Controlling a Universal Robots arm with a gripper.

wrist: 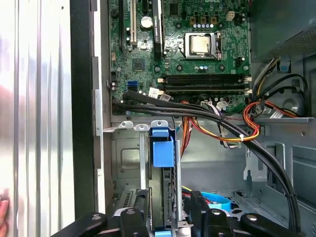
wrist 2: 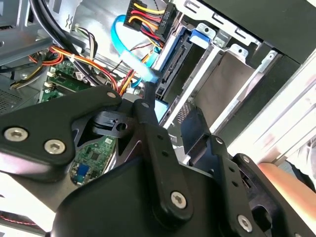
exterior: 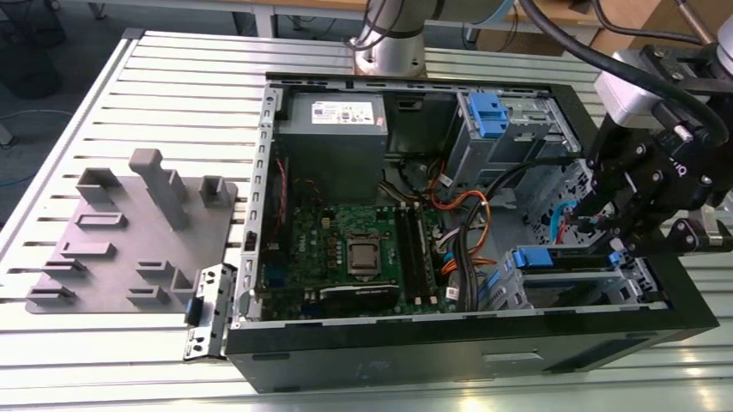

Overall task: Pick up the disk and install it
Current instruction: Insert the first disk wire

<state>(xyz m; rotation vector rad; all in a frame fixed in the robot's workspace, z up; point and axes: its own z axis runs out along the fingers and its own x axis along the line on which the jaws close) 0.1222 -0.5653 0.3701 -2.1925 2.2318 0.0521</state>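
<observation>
The disk (wrist: 163,187) could be jammed askew in the drive cage (wrist: 143,158) if it is pushed off-line, and the cables (wrist: 197,109) beside the cage could be snagged. The gripper (wrist: 170,202) is held pointing down into the cage, jaws apart astride the disk standing inside it.

The silver-grey jointed robot arm (exterior: 390,39) stood upright at the far side of the scene and reached across to the exterior view's right. Its pale grey wrist block (exterior: 633,90) was tilted downward, with black hoses looping over it. Below it, the black metal linkage gripper (exterior: 613,230) hung low and pointed down. In the second wrist view, silver bolts studded the gripper's black links.
</observation>
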